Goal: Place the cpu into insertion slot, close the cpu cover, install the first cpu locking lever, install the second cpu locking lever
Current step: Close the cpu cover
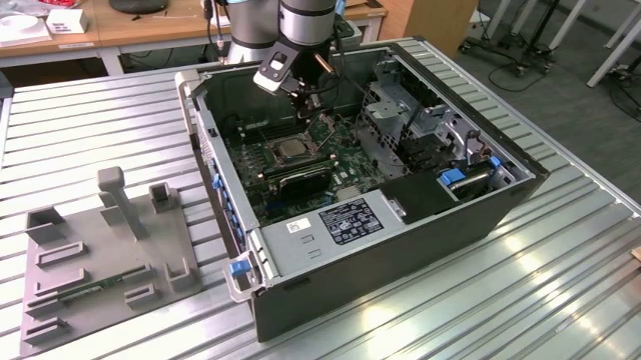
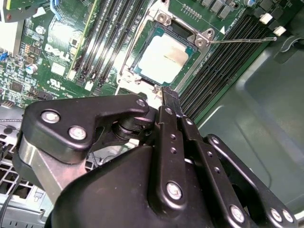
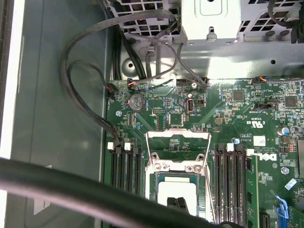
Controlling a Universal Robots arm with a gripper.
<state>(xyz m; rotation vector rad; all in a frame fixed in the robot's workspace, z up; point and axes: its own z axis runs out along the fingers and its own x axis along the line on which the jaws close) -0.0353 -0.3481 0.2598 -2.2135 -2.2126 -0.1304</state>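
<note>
Black linkages of the gripper (image 2: 167,94) are meeting at a narrow tip, the jaws clenched together with nothing visible between them. That tip is hovering just beside one edge of the insertion slot (image 2: 182,37); whether it is touching cannot be told. The cpu (image 2: 161,57) is lying flat inside the slot, its pale face bare. The cpu cover (image 3: 178,135) is standing raised beyond the slot's hinge end, with green circuit board (image 3: 223,114) showing through its window. A thin lever wire (image 2: 242,40) is stretching out over the black memory slots (image 2: 218,71). In the exterior view the gripper is hanging at one o'clock from the slot, inside the open computer case (image 1: 501,202), which is sitting on the ribbed metal desk (image 1: 571,292). A grey fixture plate (image 1: 90,262) is lying at eight o'clock from the case.
</note>
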